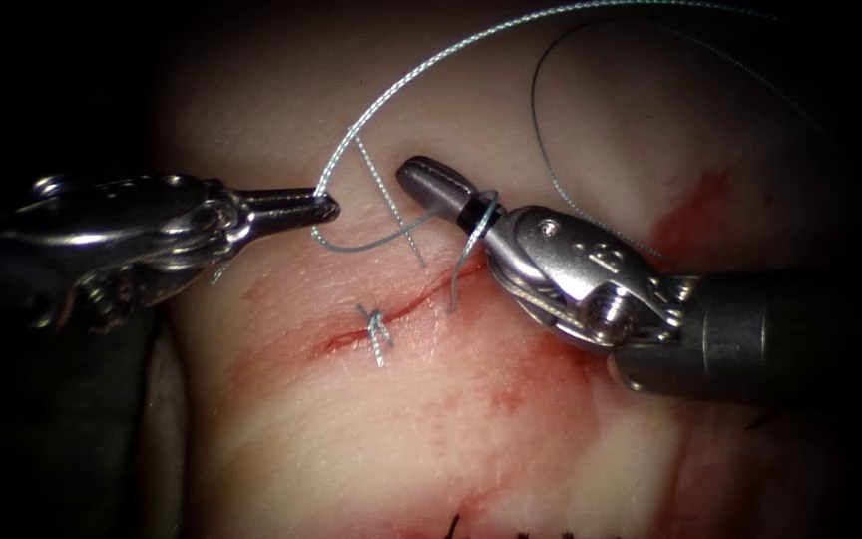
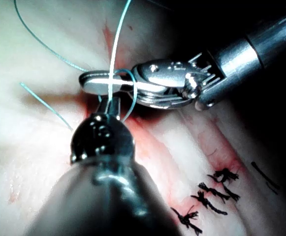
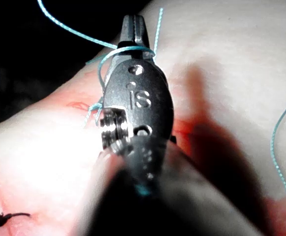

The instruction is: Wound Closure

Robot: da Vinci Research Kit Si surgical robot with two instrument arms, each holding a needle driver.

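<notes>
The cut (image 1: pixel 406 304) runs slantwise across the tissue (image 1: pixel 351 439), with a tied blue stitch (image 1: pixel 376 331) on its left part. My left tool (image 1: pixel 326 208) is above the cut's left end, shut on the blue thread (image 1: pixel 391 85), which arcs up and to the right. My right tool (image 1: pixel 413 174) lies over the cut's right end, jaws shut with nothing between them. A loop of thread (image 1: pixel 479 218) wraps around its jaws. That loop (image 2: pixel 133 93) circles the right tool (image 2: pixel 96 82) beyond my left tool (image 2: pixel 103 115). The right tool (image 3: pixel 133 27) carries the loop (image 3: pixel 114 53).
Red fluid (image 1: pixel 695 205) stains the tissue right of the cut and below it. A thin dark strand (image 1: pixel 539 130) curves over the tissue at the upper right. A row of black stitches (image 2: pixel 211 196) sits on the near side of the tissue.
</notes>
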